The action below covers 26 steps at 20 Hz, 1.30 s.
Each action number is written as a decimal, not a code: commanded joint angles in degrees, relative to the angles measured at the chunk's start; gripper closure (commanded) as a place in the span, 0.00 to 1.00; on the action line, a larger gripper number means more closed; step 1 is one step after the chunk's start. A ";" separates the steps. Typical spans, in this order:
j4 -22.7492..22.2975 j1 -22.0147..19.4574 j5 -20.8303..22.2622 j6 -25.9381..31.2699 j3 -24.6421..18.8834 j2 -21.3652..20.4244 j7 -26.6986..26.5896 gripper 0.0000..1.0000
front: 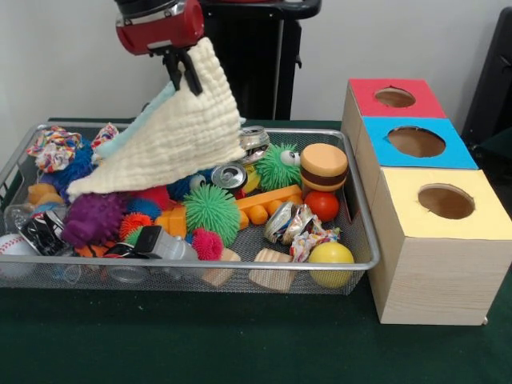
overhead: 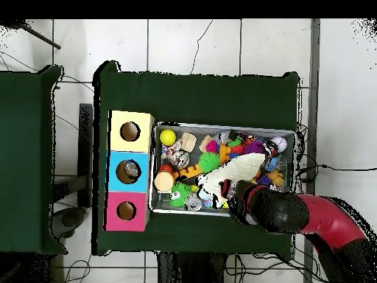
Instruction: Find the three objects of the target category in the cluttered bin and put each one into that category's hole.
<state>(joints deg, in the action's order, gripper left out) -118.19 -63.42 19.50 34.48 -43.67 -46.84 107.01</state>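
Green-covered table (front: 240, 352), wire bin (front: 364, 264), apparently three joined wooden boxes (front: 436, 272)

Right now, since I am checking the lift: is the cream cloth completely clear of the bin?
No. The cream cloth hangs from the gripper, its lower edge draped on toys inside the bin.

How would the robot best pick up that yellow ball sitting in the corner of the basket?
Probably straight from above, closing across the yellow ball at its widest part. It sits against the bin's front rim with a crumpled wrapper on its other side, so its top is open. A round, smooth shape could slip if gripped higher up.
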 commanded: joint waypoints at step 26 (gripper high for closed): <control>1.46 26.77 0.56 -13.72 16.85 -5.14 12.73 1.00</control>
<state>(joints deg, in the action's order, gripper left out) -121.60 -42.39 15.09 27.57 -36.30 -52.88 107.03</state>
